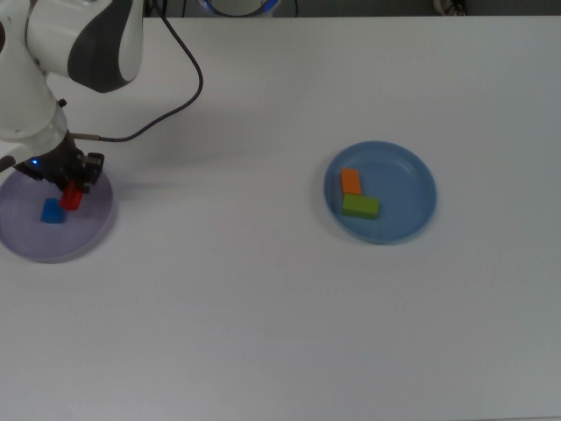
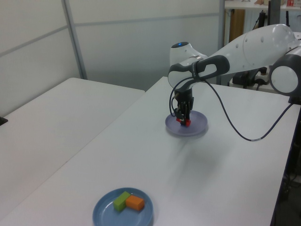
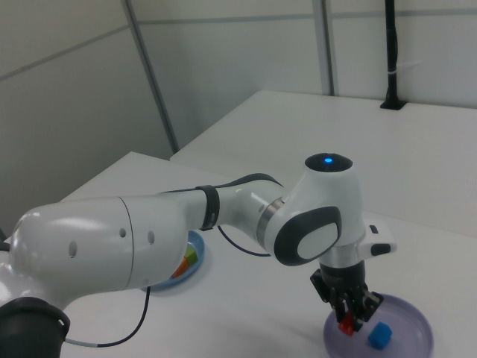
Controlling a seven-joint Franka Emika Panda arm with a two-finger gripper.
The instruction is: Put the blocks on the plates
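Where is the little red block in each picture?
Top view: the red block is at far left, in the gripper over the lavender plate.
Left view: the red block is right of centre, under the arm, over the same plate.
Right view: the red block is at bottom right, beside the blue block.
Shared landmark: the lavender plate.

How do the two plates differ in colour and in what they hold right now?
The blue plate is medium blue; the lavender plate is pale purple. The blue plate holds the orange block and green block; the lavender plate holds the blue block, with the gripper over it. Both are round and shallow.
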